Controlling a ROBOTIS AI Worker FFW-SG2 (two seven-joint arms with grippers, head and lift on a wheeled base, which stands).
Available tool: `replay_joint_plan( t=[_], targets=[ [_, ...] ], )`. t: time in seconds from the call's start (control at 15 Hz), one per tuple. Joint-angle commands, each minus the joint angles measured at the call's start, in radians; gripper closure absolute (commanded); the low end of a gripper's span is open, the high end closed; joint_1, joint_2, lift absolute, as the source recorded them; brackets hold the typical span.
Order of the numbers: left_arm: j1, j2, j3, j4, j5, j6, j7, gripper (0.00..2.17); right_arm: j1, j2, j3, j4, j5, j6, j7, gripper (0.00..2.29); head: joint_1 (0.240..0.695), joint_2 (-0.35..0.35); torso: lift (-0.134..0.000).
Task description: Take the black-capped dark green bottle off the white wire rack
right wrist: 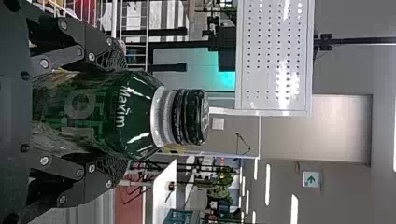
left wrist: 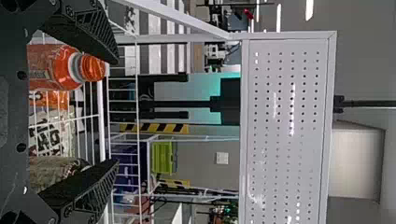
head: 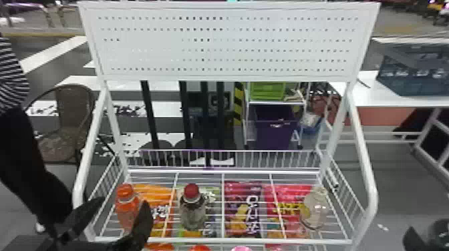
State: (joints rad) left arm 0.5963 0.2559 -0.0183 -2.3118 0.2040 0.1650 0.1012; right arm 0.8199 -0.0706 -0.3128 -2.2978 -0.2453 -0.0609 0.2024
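At the bottom right corner of the head view, my right gripper (head: 411, 239) is outside the white wire rack (head: 222, 241) with the dark green bottle (head: 440, 233). In the right wrist view, my right gripper (right wrist: 119, 114) is shut on the sides of the black-capped green bottle (right wrist: 109, 109), cap and neck beyond its fingertips. My left gripper (head: 115, 212) stands open at the rack's left front, an orange bottle (head: 125, 203) behind its fingers. The left wrist view has my left gripper (left wrist: 116, 112) with its fingers wide apart and the orange bottle (left wrist: 58, 67) near one finger.
A red-capped bottle (head: 193, 212) and a clear bottle (head: 315, 208) stand on the rack, with colourful snack bags (head: 243, 213) below the wires. White side posts (head: 364, 160) flank it beneath a perforated panel (head: 227, 43). A white table (head: 370, 96) is behind right.
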Motion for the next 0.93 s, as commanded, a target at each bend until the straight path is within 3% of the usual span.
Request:
replay_joint_plan(
  t=[0.0, 0.87],
  targets=[
    [0.003, 0.000, 0.000, -0.005, 0.000, 0.000, 0.000, 0.14, -0.002, 0.000, 0.003, 0.000, 0.000, 0.005, 0.000, 1.49, 0.499, 0.000, 0.000],
    [0.005, 0.000, 0.000, -0.012, 0.000, 0.003, -0.002, 0.14, -0.005, 0.005, 0.006, 0.000, -0.012, 0.017, 0.019, 1.49, 0.499, 0.000, 0.000]
  ],
)
